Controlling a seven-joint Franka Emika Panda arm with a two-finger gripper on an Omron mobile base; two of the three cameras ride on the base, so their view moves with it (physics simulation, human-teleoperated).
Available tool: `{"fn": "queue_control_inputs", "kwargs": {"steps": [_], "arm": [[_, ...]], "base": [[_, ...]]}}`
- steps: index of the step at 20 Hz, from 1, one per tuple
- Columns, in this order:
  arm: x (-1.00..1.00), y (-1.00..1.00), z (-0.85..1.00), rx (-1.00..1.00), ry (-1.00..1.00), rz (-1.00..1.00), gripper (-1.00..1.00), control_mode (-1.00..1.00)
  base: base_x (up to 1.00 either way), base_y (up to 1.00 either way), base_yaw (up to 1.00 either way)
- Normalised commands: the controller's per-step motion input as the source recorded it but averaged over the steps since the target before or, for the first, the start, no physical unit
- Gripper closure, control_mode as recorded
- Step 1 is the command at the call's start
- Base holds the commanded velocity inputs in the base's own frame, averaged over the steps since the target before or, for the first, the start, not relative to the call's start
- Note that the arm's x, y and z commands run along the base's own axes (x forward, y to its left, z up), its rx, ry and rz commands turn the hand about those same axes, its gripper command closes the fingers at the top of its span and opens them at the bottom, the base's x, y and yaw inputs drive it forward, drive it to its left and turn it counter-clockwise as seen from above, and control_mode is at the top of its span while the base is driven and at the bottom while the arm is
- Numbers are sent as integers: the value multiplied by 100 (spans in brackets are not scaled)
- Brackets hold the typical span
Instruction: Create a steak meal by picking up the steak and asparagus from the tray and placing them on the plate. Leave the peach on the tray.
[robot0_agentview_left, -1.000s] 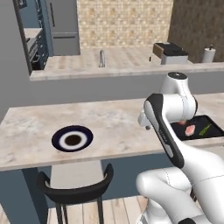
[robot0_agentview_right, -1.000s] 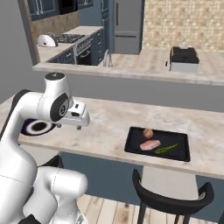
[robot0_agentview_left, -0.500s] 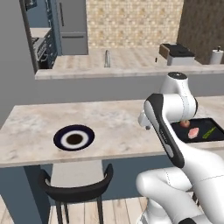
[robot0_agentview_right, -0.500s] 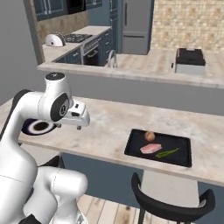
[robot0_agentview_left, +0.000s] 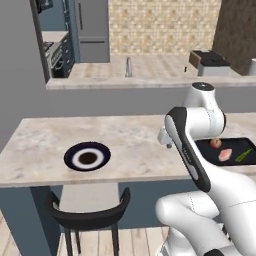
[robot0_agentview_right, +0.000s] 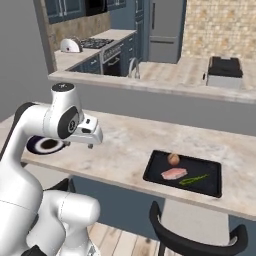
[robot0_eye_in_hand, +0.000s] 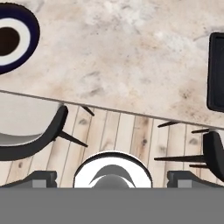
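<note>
Claw is hanging released and empty, jaws spread wide, pointing down over the near edge of the counter, between the plate and the tray and touching neither. Behind it the arm is folding tightly, upper link rising to a high joint and the hand jutting forward level above the marble.

Outward to its right, the tray is carrying all 3 items: the peach at the back, the steak just in front of it, and the asparagus lying beside the steak nearer the front rim. To its left the plate is sitting bare, well apart from the tray.

Judging by looks, the steak is likely handling soft, limp and a little slick, so pinching across its short width near the middle seems safest. The asparagus is probably behaving light, stiff and prone to rolling; closing across the stalk at mid-length should be steadying it
</note>
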Motion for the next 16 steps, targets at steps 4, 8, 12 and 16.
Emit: {"fn": "queue_control_inputs", "kwargs": {"steps": [4,8,12,16], "arm": [[0,0,0,0,0,0,-100,100],[0,0,0,0,0,0,-100,100],[11,0,0,0,0,5,-100,-100],[3,0,0,0,0,0,-100,-100]], "base": [[68,-25,22],[56,-16,21],[21,0,8],[0,0,0]]}}
